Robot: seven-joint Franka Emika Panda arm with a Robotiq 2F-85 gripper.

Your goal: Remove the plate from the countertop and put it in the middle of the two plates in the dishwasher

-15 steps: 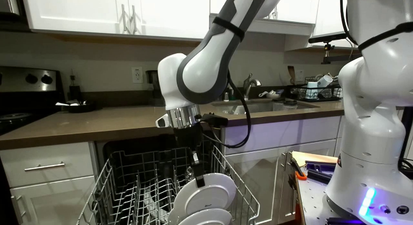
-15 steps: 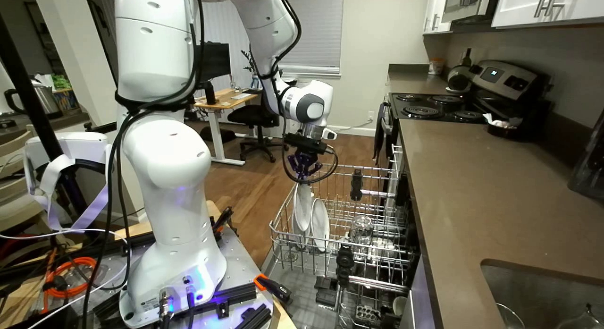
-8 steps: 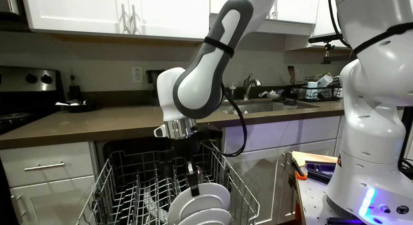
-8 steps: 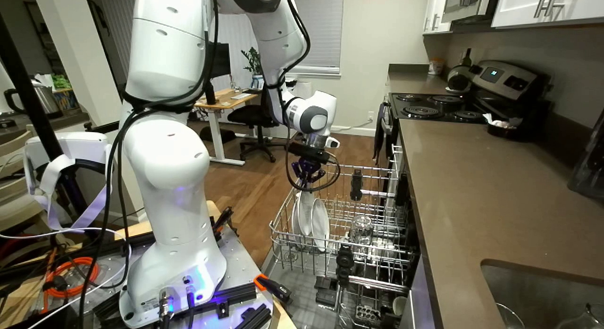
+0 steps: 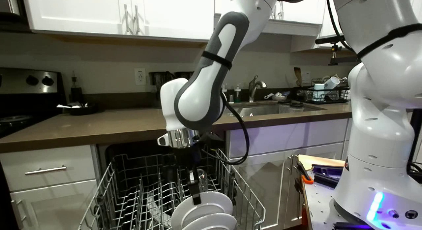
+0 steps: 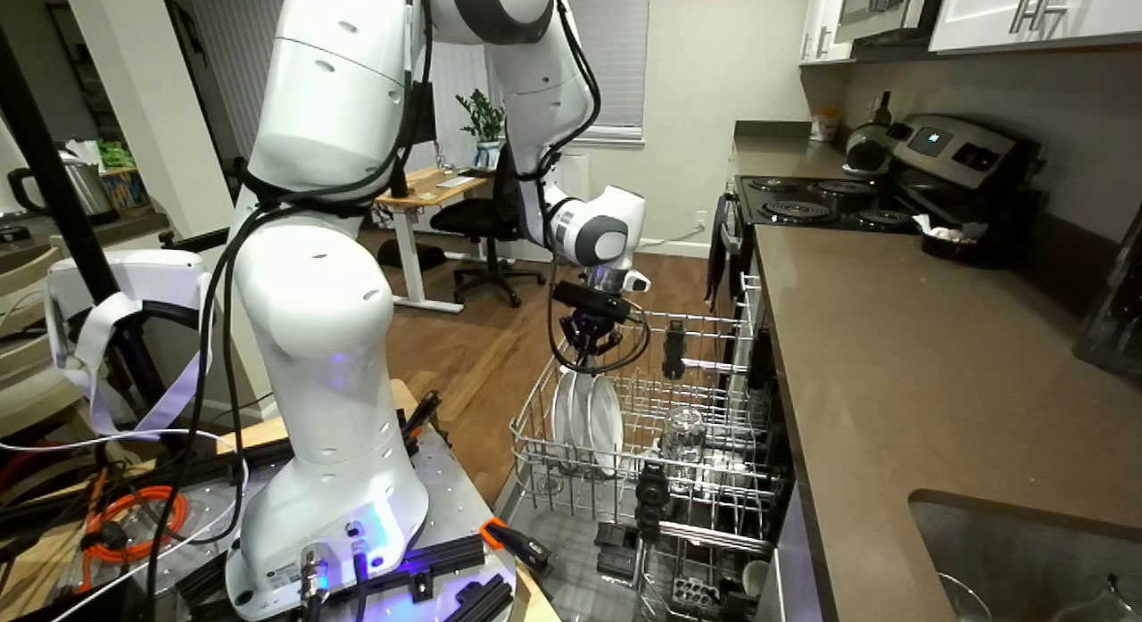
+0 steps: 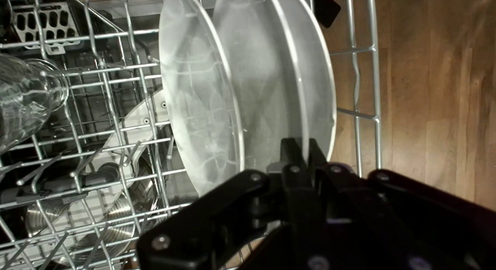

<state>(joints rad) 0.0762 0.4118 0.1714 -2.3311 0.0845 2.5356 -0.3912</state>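
The white plate [image 7: 259, 68] stands upright on edge in the dishwasher rack [image 7: 374, 68], between two other white plates, the counter-side one [image 7: 193, 88] and the outer one [image 7: 319, 80]. My gripper [image 7: 303, 146] is shut on the middle plate's upper rim, one finger on each face. In an exterior view the gripper [image 5: 196, 199] points down at the held plate [image 5: 217, 203], with the outer plate [image 5: 214, 223] in front. In an exterior view the held plate [image 6: 580, 403] sits close between its neighbours. Its bottom edge is hidden. The brown countertop [image 6: 892, 354] shows no plate.
A clear glass [image 7: 23, 99] lies in the rack on the counter side, beyond rows of wire tines. The countertop edge [image 5: 115, 135] overhangs behind the rack. A black dish basket [image 5: 326, 94] stands near the sink. A clamp with orange trim [image 6: 517, 546] lies by the robot base.
My gripper has moved down, toward the counter side, lowering the held plate between the two others. Its top rim is now level with or just above theirs. The gripper stays shut on it.
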